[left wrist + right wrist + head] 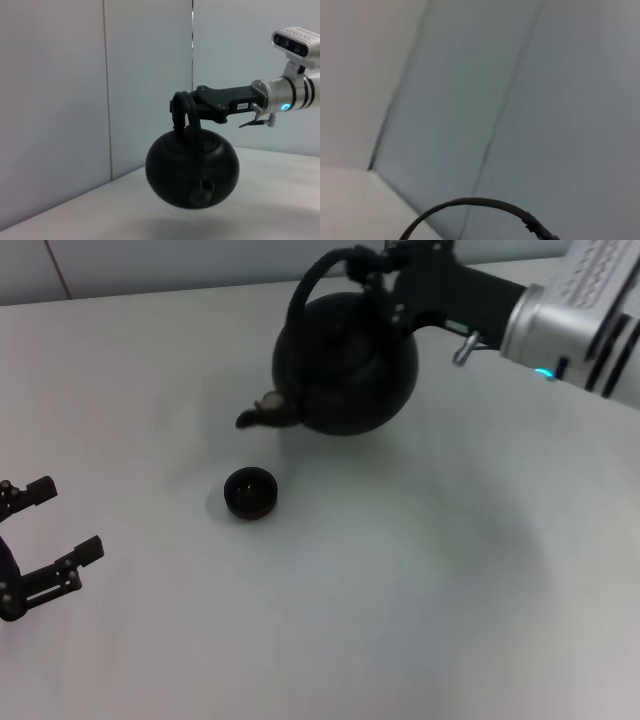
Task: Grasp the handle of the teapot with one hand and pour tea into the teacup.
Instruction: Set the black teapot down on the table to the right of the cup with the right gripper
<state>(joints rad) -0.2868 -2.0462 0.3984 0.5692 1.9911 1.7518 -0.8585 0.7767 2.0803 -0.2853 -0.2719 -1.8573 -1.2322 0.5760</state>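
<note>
The round matte-black teapot (pixel 345 365) hangs in the air above the table, tilted, with its short spout (pixel 260 412) pointing down and left. My right gripper (pixel 368 268) is shut on the arched black handle (pixel 305 290) at its top. The tiny dark teacup (pixel 249 492) stands on the table just below and in front of the spout, apart from it. In the left wrist view the teapot (pixel 192 170) hangs under the right gripper (pixel 180 107), clear of the table. My left gripper (pixel 45 535) is open and empty at the near left edge.
The white table (pixel 420 570) runs out under everything. A pale panelled wall (pixel 75 100) stands behind it. The teapot's black handle (pixel 470 205) arcs across the right wrist view, which otherwise shows only the wall and a corner of the table.
</note>
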